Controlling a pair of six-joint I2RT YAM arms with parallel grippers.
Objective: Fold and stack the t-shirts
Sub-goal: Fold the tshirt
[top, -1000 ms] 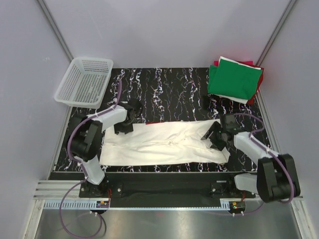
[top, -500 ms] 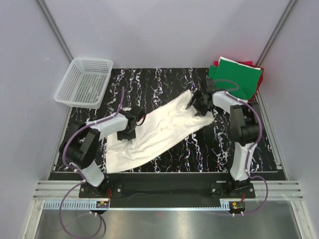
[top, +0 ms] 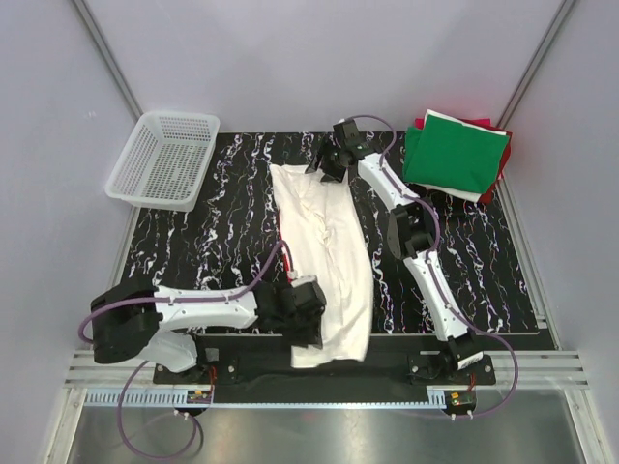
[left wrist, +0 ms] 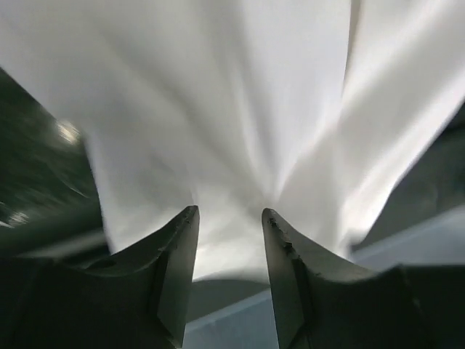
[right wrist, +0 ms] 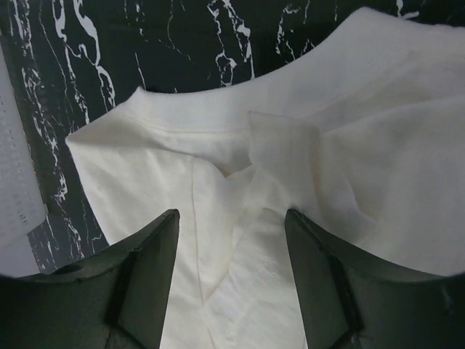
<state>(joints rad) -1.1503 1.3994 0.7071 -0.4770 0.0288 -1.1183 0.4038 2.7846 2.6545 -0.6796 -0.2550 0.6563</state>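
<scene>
The cream t-shirt lies stretched from near to far down the table. The left gripper is partly open over its near end. The right gripper straddles the far end, fingers wide; whether it grips is unclear. The folded green tee lies far right and the basket far left, both well apart from it.

White plastic mesh basket at the far-left corner of a black tabletop veined with white marbling, reaching past its left edge. Plain pale-grey walls on three sides, slanted silver metal struts at the back corners. Slotted aluminium rail and brushed steel sheet along the near edge.
</scene>
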